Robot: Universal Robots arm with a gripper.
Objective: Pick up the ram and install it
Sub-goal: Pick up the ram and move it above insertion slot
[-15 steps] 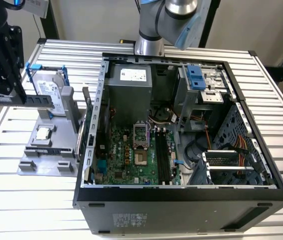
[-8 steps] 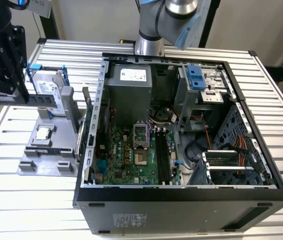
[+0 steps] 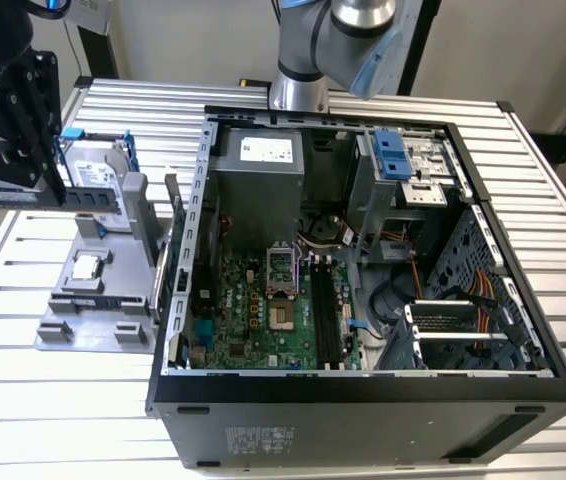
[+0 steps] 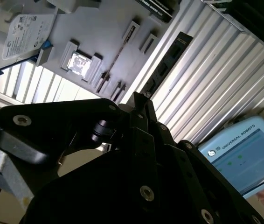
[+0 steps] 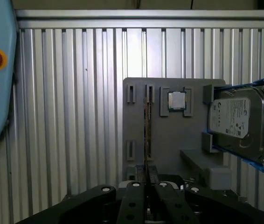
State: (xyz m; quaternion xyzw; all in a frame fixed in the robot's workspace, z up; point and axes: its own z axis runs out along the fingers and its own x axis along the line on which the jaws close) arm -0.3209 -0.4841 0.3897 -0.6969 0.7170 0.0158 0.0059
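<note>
Ribbed metal table (image 3: 53,400) carries an open computer case (image 3: 363,415) at its middle and a grey holder tray (image 3: 113,300) toward the edge at the exterior view's left – gripper (image 3: 53,180) clamped tight on the ram (image 3: 78,196), stick level above the tray, just beside the hard drive (image 3: 93,172) – edge-on between the fingers (image 5: 134,196) in the first wrist view, broad face showing in the second

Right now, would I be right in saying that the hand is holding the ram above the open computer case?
Not quite. The hand does hold the ram, but above the grey holder at the exterior view's left, beside the open computer case rather than above it. The exterior view shows this.
</note>
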